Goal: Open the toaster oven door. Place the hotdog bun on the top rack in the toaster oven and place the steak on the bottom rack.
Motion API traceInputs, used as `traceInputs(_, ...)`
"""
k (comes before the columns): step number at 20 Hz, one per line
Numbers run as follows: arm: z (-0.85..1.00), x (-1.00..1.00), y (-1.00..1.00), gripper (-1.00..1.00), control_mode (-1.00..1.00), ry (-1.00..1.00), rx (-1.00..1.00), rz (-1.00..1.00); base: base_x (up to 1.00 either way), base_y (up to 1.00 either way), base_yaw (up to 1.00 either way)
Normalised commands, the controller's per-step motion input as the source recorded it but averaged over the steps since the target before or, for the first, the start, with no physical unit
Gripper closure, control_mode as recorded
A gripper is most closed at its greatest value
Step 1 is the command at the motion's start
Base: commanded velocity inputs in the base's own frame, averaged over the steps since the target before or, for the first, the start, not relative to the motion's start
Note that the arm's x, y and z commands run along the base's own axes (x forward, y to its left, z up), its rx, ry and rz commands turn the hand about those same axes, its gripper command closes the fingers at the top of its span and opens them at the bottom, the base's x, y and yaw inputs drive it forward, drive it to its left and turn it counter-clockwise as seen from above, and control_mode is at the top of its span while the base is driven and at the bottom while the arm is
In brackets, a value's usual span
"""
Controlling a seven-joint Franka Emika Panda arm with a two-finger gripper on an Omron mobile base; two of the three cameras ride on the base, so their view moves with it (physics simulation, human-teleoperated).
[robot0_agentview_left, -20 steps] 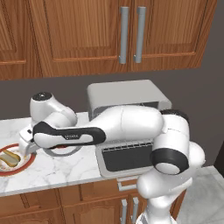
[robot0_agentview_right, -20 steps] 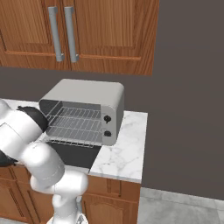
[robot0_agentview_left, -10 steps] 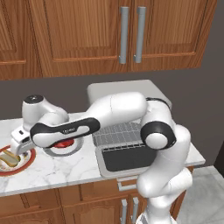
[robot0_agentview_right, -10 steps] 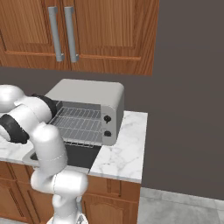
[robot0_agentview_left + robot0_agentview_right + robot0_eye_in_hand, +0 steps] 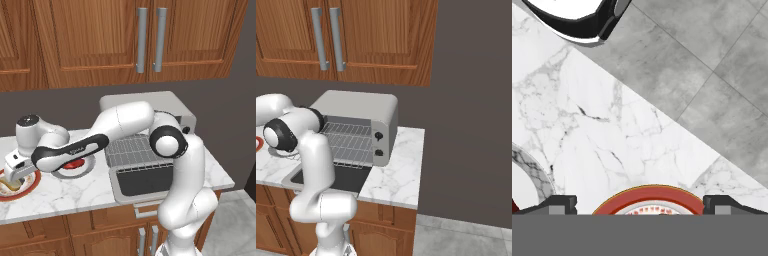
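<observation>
Gripper [image 5: 11,176] is far out to the left over the counter [image 5: 75,192], hanging just above the red-rimmed plate [image 5: 30,187] at the left edge. In the hand view the two finger tips [image 5: 557,204] stand wide apart with the plate's red rim [image 5: 649,196] between them — jaws open, nothing held.

Bun [image 5: 7,187] lies on that plate, a tan shape right under the gripper and partly hidden by it; can't tell if there's contact. In the hand view the bun itself is cut off by the bottom edge.

Steak [image 5: 74,164] sits on a second, grey-rimmed plate [image 5: 67,174] just right of the first, mostly visible — only its upper edge covered by the forearm. It's beside the gripper, not under it.

Oven [image 5: 361,107] is well to the right of the hand. Door [image 5: 145,181] is folded down flat toward the counter edge, dark glass up. A wire rack [image 5: 348,145] shows inside in the right base view, bare.
</observation>
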Motion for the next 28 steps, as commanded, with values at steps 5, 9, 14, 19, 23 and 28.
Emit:
traceInputs(5,-0.21,0.31,0.30,-1.00,-1.00,0.00,0.00,-0.03,0.00,0.00,0.00)
traceInputs(9,-0.24,0.31,0.24,-1.00,-1.00,0.00,0.00,-0.01,0.00,0.00,0.00)
traceInputs(14,-0.23,0.34,0.22,-1.00,-1.00,0.00,0.00,0.00,0.00,0.00,0.00)
traceInputs(19,-0.27,0.34,0.16,-1.00,-1.00,0.00,0.00,0.00,0.00,0.00,0.00)
traceInputs(23,-0.35,0.18,0.08,-1.00,-1.00,0.00,0.00,0.00,0.00,0.00,0.00)
traceInputs(28,-0.30,0.05,0.11,-1.00,-1.00,0.00,0.00,0.00,0.00,0.00,0.00)
